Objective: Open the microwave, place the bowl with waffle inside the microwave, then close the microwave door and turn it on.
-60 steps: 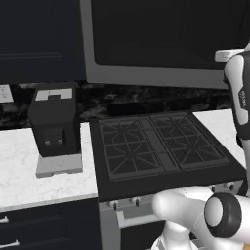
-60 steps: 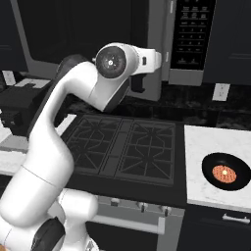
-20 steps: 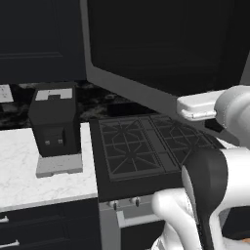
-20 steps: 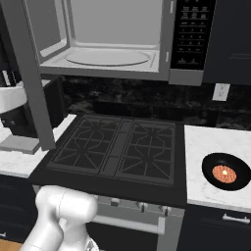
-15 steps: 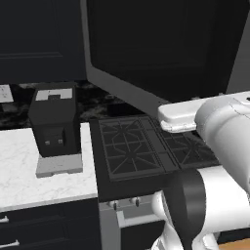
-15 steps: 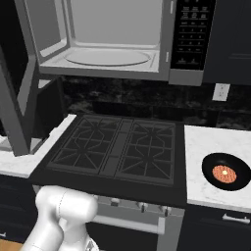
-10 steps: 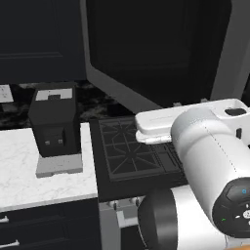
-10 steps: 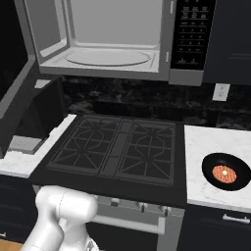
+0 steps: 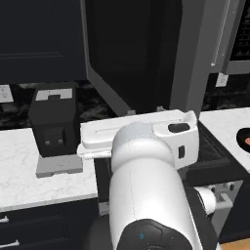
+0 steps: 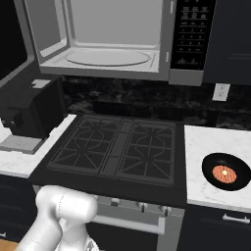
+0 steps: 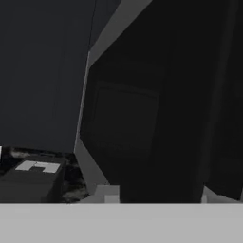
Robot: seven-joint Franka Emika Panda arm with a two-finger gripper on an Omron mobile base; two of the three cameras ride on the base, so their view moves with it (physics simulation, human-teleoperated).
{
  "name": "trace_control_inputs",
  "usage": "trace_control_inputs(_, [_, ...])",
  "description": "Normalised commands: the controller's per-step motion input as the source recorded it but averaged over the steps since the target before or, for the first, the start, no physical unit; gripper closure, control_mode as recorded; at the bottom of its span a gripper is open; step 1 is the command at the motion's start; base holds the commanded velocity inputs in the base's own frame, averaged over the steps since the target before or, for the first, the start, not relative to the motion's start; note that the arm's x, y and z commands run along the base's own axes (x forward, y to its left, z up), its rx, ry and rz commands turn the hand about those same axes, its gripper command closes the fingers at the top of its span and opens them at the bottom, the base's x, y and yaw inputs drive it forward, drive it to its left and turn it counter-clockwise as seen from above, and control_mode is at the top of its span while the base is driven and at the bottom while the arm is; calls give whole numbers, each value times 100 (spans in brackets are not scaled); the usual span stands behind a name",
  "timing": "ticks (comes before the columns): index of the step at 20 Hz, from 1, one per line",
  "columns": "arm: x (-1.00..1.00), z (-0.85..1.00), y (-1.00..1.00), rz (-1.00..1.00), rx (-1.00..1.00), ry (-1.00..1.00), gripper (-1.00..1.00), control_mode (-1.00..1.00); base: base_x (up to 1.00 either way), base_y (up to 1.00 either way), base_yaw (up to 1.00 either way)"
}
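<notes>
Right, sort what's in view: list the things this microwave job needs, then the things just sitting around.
Needed for the job:
- microwave, cavity open
- microwave door, swung wide open
- bowl with waffle, on the counter right of the stove

Just sitting around:
- coffee machine on the left counter
- stove
- wall outlet
</notes>
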Motion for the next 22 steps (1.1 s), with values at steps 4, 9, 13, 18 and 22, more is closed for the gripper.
trace_control_inputs(4, [-30, 0, -14, 0, 6, -4, -100, -100, 0, 0, 0])
trace_control_inputs(9, [-100, -1, -56, 0, 9, -21, -100, -100, 0, 0, 0])
trace_control_inputs(13, [-74, 0, -67, 0, 16, -15, -100, -100, 0, 0, 0])
trace_control_inputs(18, [-3, 0, -100, 0, 32, 4, -100, -100, 0, 0, 0])
trace_control_inputs(22, [2, -7, -100, 3, 38, 4, -100, -100, 0, 0, 0])
